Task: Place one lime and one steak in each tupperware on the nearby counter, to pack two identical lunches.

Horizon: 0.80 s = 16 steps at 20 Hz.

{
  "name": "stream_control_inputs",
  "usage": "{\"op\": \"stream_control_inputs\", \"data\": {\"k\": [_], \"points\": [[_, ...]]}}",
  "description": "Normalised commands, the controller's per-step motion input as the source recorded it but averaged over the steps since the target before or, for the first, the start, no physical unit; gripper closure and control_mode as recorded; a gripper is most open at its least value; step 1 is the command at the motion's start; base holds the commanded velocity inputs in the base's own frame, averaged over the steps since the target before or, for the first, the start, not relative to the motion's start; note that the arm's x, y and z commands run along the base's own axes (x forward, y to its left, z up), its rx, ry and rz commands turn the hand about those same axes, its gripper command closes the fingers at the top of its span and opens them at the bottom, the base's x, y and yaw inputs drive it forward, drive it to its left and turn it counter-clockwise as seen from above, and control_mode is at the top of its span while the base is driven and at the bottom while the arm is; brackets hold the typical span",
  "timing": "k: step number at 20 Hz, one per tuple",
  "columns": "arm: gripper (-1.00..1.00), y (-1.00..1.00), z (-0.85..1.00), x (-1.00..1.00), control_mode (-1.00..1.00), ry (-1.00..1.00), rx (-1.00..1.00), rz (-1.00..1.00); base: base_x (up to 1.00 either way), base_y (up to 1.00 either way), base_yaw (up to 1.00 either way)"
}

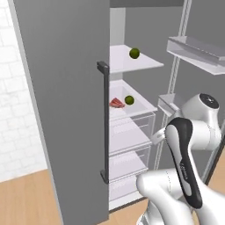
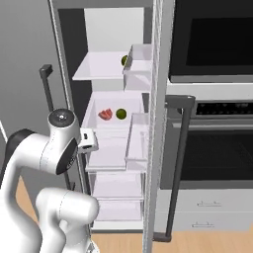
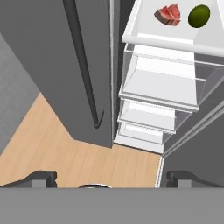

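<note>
Inside the open fridge, on the middle shelf, you have a red-pink steak lying flat with a lime just beside it, apart, not touching. One shelf up, on the upper shelf, a second lime sits alone back from the front edge.

Left base view: you get both limes in full, the steak, and the closed left fridge door with its dark vertical handle. The arm's elbow stands lower right, in front of the open right door's bins.

Right base view: the upper lime shows as a sliver behind a clear door bin; steak and lower lime read clearly on the middle shelf. You also get the wall oven to the right of the fridge, and the open right door's dark handle.

Hand view: you look down the fridge front. Steak and lime sit at the top edge, clear drawers stepping down below them, wooden floor at the bottom. The dark door handle runs down the left.

Tool: the two dark tips stand at the far left and right of the hand view's bottom, spread as wide as they go, nothing between them. It hangs low in front of the fridge, well apart from the steak and lime.
</note>
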Motion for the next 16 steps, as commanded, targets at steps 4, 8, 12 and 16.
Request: {"op": "stream_control_inputs", "data": {"k": [4, 8, 12, 16], "points": [[-1.0, 0.0, 0.0, 0.0, 1.0, 0.0, 0.0, 0.0, 0.56, 0.0, 0.03], [-1.0, 0.0, 0.0, 0.0, 1.0, 0.0, 0.0, 0.0, 0.59, -0.08, 0.06], [-1.0, 0.0, 0.0, 0.0, 1.0, 0.0, 0.0, 0.0, 0.41, -0.23, 0.09], [-1.0, 0.0, 0.0, 0.0, 1.0, 0.0, 0.0, 0.0, 0.17, -0.39, 0.11]]}}
